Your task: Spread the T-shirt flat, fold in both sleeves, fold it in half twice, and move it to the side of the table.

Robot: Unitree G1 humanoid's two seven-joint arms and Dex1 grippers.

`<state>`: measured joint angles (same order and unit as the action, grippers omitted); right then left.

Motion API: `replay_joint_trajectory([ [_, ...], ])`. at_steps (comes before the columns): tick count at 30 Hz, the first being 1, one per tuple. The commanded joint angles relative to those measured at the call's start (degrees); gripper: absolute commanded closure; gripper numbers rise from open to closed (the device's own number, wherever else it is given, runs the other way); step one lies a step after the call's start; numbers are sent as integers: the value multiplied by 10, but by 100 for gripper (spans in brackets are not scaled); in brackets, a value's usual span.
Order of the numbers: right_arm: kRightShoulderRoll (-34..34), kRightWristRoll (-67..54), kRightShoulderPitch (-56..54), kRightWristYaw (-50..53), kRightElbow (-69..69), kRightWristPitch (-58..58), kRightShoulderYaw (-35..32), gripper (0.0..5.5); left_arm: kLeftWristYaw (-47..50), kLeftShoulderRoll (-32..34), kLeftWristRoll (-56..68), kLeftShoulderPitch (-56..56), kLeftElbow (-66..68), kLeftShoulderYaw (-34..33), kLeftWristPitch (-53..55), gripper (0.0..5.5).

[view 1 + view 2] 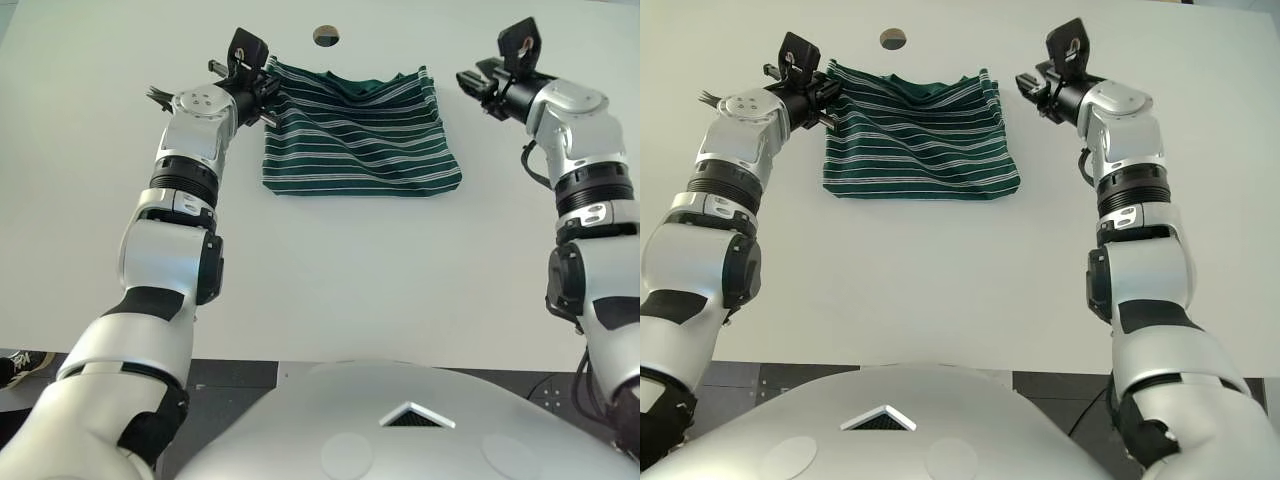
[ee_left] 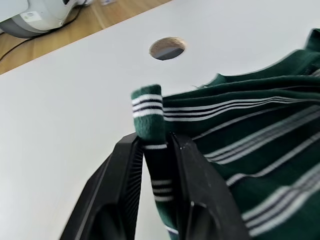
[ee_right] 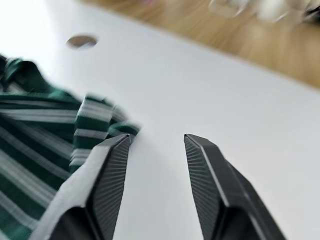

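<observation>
A: Surroundings?
B: cable hole point(image 1: 325, 35) just beyond T-shirt point(image 1: 355, 135). Shirt folded, far centre of worktop point(image 1: 350, 290), long axis left-right.
A: Grip?
B: left fingers point(image 2: 125, 170) clamped on its far-left corner. right fingers point(image 3: 112, 175) spread, empty, beside the far-right corner.

Arms outstretched, left claw point(image 2: 152, 145) clamped tight, right claw point(image 3: 157, 139) spread.

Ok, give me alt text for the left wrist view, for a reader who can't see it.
The left gripper pinches a folded edge of the green, white-striped T-shirt between its black jaws, with a tuft of cloth poking out above them. The rest of the shirt lies rumpled on the white table, near a round hole.
</observation>
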<state>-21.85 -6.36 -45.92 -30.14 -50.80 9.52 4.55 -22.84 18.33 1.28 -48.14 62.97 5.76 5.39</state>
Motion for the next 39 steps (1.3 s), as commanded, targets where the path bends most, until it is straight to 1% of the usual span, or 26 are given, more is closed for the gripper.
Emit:
replay_joint_trajectory([
  [1, 5, 35, 7, -1, 31, -57, 15, 339, 35, 4, -14, -25, 30, -20, -34, 455],
  [6, 10, 72, 41, -14, 72, -97, 41, 339, 36, 7, -23, -32, 49, -30, -44, 455],
  [9, 12, 94, 55, -20, 100, -121, 57, 385, 31, 9, -28, -29, 52, -32, -52, 455],
  [10, 11, 107, 58, -21, 103, -132, 68, 405, 23, 9, -23, -25, 45, -37, -57, 472],
  [11, 11, 119, 59, -22, 103, -139, 77, 415, 14, 10, -18, -20, 35, -42, -61, 477],
  [13, 11, 145, 55, -14, 90, -158, 93, 450, -18, 5, -11, 2, -5, -43, -65, 506],
  [15, 11, 166, 44, 1, 61, -171, 102, 485, -54, -7, -9, 42, -82, -27, -54, 537],
  [17, 17, 188, 24, 26, 15, -178, 109, 513, -87, -20, -5, 108, -206, -1, -17, 540],
  [18, 21, 198, 14, 38, -10, -182, 113, 537, -97, -26, -4, 140, -266, 11, 4, 540],
  [21, 37, 216, -5, 63, -72, -194, 117, 537, -103, -33, -18, 215, -395, 49, 47, 540],
  [25, 56, 234, -22, 80, -126, -209, 124, 537, -104, -30, -39, 272, -497, 87, 91, 540],
  [32, 87, 245, -37, 87, -161, -228, 127, 537, -108, -29, -65, 310, -542, 136, 134, 540],
  [33, 89, 243, -36, 74, -167, -229, 126, 537, -112, -29, -64, 315, -548, 142, 139, 540],
  [39, 90, 278, -38, 58, -174, -196, 154, 537, -134, -23, -63, 339, -601, 168, 174, 540],
])
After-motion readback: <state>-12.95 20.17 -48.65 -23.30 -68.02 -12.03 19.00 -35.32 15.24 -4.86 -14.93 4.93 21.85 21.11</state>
